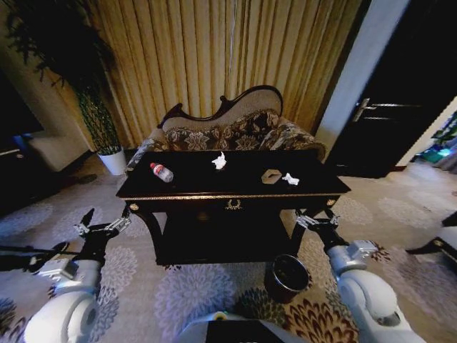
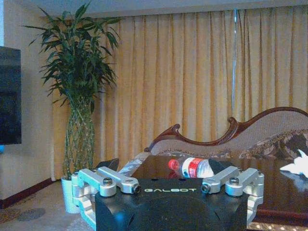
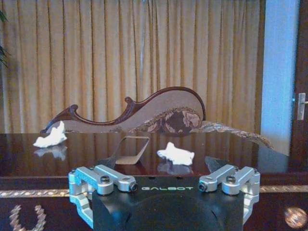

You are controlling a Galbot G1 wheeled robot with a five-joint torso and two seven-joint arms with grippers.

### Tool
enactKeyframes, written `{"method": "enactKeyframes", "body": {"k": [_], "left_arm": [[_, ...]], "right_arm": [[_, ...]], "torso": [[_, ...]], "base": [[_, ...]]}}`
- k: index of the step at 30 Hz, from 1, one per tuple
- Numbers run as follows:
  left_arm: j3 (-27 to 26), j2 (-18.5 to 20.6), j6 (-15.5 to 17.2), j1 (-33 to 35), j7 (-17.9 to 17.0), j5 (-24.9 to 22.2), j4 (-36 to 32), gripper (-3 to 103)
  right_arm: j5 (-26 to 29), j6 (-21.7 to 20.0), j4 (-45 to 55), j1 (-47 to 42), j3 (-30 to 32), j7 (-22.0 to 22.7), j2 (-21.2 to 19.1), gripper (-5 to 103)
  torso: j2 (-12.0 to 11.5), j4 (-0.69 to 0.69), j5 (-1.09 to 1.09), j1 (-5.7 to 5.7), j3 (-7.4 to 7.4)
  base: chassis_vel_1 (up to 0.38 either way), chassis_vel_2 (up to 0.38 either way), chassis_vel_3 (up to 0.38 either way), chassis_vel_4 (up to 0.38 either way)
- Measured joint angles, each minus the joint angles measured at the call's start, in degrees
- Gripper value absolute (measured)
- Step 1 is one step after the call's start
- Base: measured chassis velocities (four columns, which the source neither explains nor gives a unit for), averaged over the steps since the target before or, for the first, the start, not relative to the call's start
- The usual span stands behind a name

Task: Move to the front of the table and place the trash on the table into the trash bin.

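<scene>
The dark glossy table (image 1: 214,184) stands straight ahead. On it lie the trash items: a clear bottle (image 1: 162,172) with a red cap at the left, a crumpled white tissue (image 1: 220,161) in the middle, a brown cardboard piece and a white scrap (image 1: 290,179) at the right. The reddish-brown trash bin (image 1: 287,277) sits on the carpet before the table's right leg. My left gripper (image 1: 106,226) is open, raised, before the table's left corner, facing the bottle (image 2: 191,167). My right gripper (image 1: 313,217) is open before the right corner, facing the scrap (image 3: 176,154) and cardboard (image 3: 131,149).
A carved floral sofa (image 1: 235,130) stands right behind the table, with gold curtains behind it. A tall plant in a white pot (image 1: 113,161) is at the back left. A dark door (image 1: 400,107) is at the right, and dark furniture (image 1: 435,246) juts in at the right edge.
</scene>
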Motion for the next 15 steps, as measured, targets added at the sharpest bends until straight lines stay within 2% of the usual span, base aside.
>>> {"method": "enactKeyframes", "body": {"k": [7,11,15], "left_arm": [[-0.30,0.34,0.16,-0.11,-0.01,-0.15,-0.71,100],[-0.29,0.40,0.37,-0.14,-0.02,-0.18,-1.06,100],[-0.28,0.38,0.47,-0.10,-0.04,-0.21,-1.44,100]], "right_arm": [[-0.03,0.01,0.07,0.28,-0.05,-0.01,-0.05,100],[3.75,-0.02,2.50,0.16,-0.35,-0.26,-0.28,100],[4.11,-0.38,2.83,0.44,-0.82,-0.24,-0.62,100]], "torso": [[0.00,0.00,0.00,0.00,0.00],[-0.01,0.00,-0.01,0.03,0.01],[-0.02,0.00,0.00,0.05,0.02]], "base": [[-0.170,0.157,0.163,-0.165],[-0.139,0.142,0.148,-0.152],[-0.076,0.074,0.044,-0.063]]}}
